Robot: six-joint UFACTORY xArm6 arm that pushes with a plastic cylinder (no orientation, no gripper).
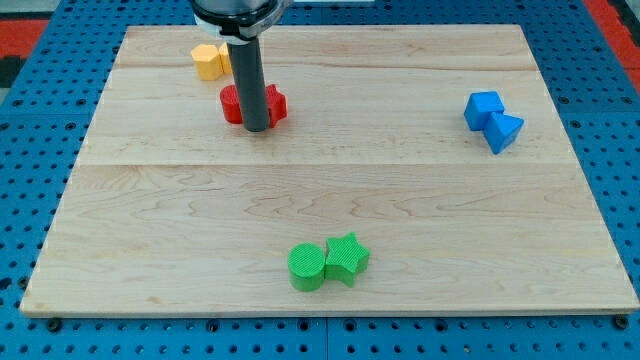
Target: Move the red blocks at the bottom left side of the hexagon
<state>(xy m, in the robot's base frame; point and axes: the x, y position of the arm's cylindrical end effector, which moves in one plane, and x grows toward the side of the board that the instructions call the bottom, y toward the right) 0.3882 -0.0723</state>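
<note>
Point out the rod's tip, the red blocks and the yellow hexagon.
my tip [258, 128]: camera view, the rod's very bottom end, between the red blocks.
red blocks [232, 105]: camera view, left block's visible face.
yellow hexagon [207, 61]: camera view, its top face.

Single camera, high at the near edge of the table [330, 200], angled down toward the view's top, far enough back to frame nearly the whole board, arm entering from top.

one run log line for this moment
tip: between red blocks | yellow hexagon: up-left of reds | orange block: touching hexagon | blue pair: right | green pair: bottom
</note>
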